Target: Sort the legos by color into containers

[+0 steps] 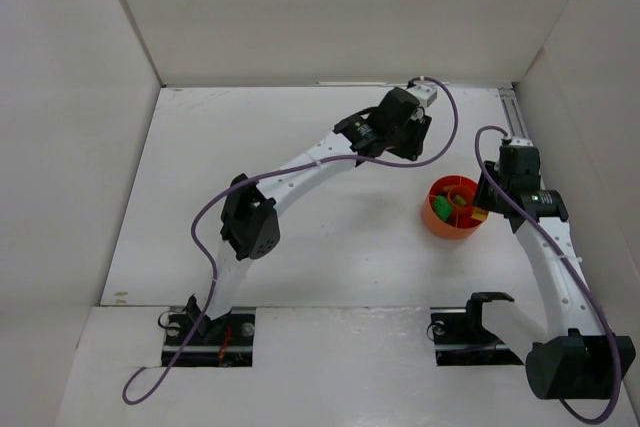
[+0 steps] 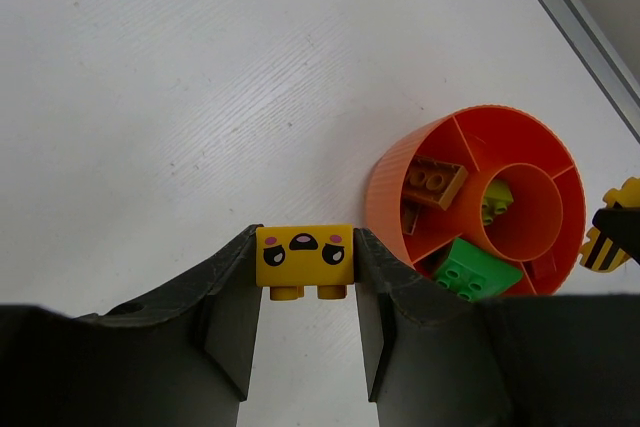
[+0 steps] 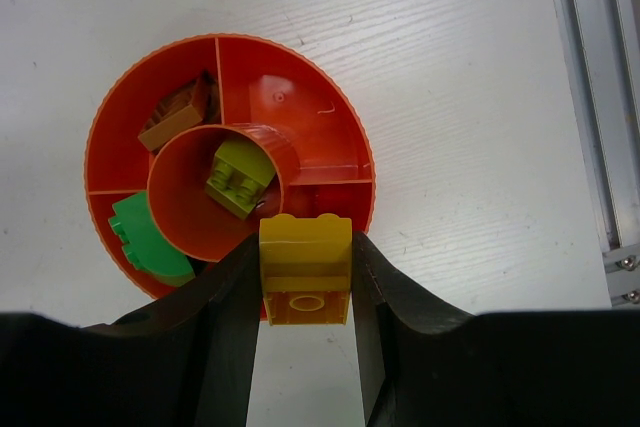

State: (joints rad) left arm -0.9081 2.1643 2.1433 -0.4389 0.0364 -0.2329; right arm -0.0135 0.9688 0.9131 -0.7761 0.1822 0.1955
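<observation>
Our right gripper [image 3: 305, 247] has its jaws clamped on a plain yellow brick [image 3: 305, 272] at the right rim of the divided orange bowl [image 2: 385, 192], right of centre on the worktop [image 1: 330, 247]. We should carry it over the bare compartment [image 3: 300, 117] before releasing, clear of the lime brick [image 3: 238, 177], green brick [image 3: 145, 237] and brown brick [image 3: 180, 117]. Our left gripper [image 2: 305, 242], jaws clamped on a yellow face brick [image 2: 304, 259], hovers near the bowl's far-left side; the arms could crowd each other.

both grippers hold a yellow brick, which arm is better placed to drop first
Right. The right gripper holds its plain yellow lego brick over the near rim of the round orange-red divided plastic bowl. The left gripper, shut on a yellow face-printed brick, is over the white table beside the bowl.
</observation>
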